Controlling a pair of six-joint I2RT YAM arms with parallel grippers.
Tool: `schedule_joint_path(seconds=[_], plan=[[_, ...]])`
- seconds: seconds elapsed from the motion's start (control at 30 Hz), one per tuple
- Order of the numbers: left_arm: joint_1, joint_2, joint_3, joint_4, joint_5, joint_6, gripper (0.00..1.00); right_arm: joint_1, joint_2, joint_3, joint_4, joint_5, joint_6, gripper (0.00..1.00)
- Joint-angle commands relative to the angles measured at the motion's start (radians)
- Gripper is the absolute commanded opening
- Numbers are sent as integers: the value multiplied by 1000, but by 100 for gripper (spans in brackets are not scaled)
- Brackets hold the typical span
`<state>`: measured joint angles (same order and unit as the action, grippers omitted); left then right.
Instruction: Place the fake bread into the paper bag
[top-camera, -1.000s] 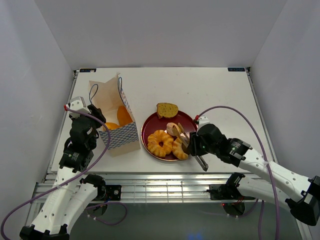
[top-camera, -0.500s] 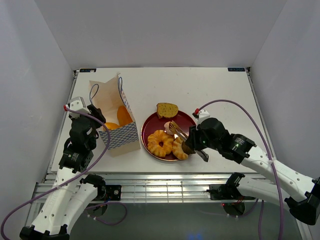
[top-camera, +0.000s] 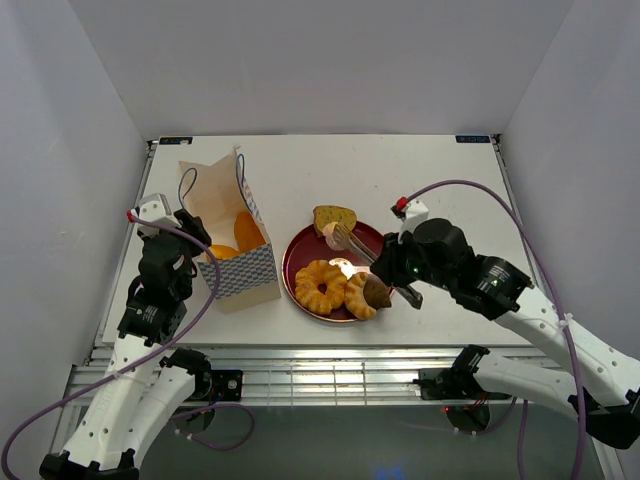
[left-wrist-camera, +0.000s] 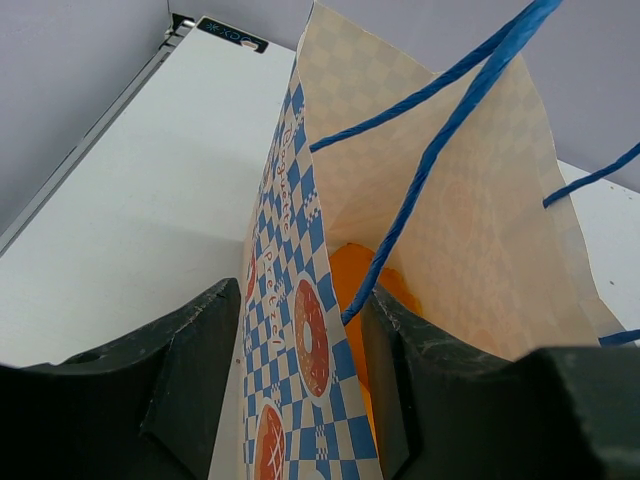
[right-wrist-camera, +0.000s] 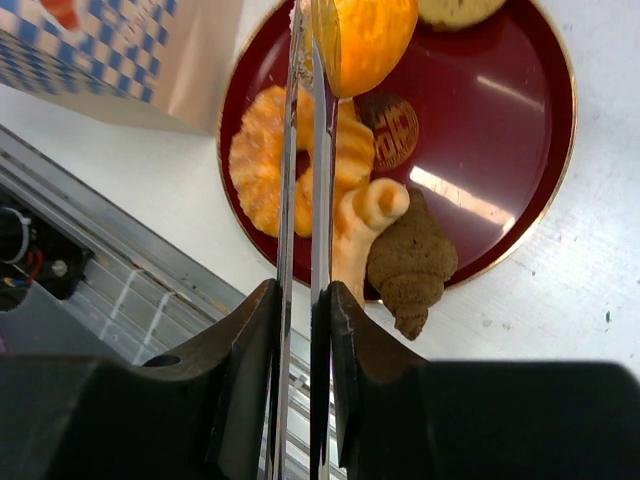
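Observation:
The paper bag (top-camera: 232, 240) stands open at the left, with orange bread (top-camera: 246, 231) inside. My left gripper (top-camera: 196, 236) is part open around its near wall (left-wrist-camera: 300, 330), one finger inside and one outside. My right gripper (top-camera: 394, 283) is shut on metal tongs (right-wrist-camera: 305, 180). The tongs pinch an orange roll (right-wrist-camera: 366, 35) at their tip, above the dark-red plate (top-camera: 304, 250). On the plate lie a ring pastry (top-camera: 321, 285), a twisted pastry (right-wrist-camera: 356, 225) and a dark croissant (right-wrist-camera: 410, 265). A brown slice (top-camera: 334, 218) rests at the plate's far rim.
The bag's blue cord handles (left-wrist-camera: 440, 120) hang across its mouth. The table's near edge and a metal rail (top-camera: 320, 360) run just below the plate. White walls enclose the table on three sides.
My right gripper has lifted the tongs with the roll off the plate and moved them up and away. The left gripper and the bag have not moved.

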<state>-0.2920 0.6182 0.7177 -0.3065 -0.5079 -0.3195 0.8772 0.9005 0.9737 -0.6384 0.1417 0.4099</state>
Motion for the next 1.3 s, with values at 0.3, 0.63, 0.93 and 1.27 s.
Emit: schedule_joint_path(seconds=[0.3,0.63,0.93,1.27], plan=[[-4,-3,9,-20,-1,7,62,-3,46,359,65,-136,-155,8],[-4,-6,9,-19,-11,5,62,3,107,477,284,-336,-192,8],[-6,-6,9,-19,-14,5,62,40,238,595,362,-428,-200,8],[-6,-8,8,-20,-14,5,62,83,334,562,460,-436,-169,8]])
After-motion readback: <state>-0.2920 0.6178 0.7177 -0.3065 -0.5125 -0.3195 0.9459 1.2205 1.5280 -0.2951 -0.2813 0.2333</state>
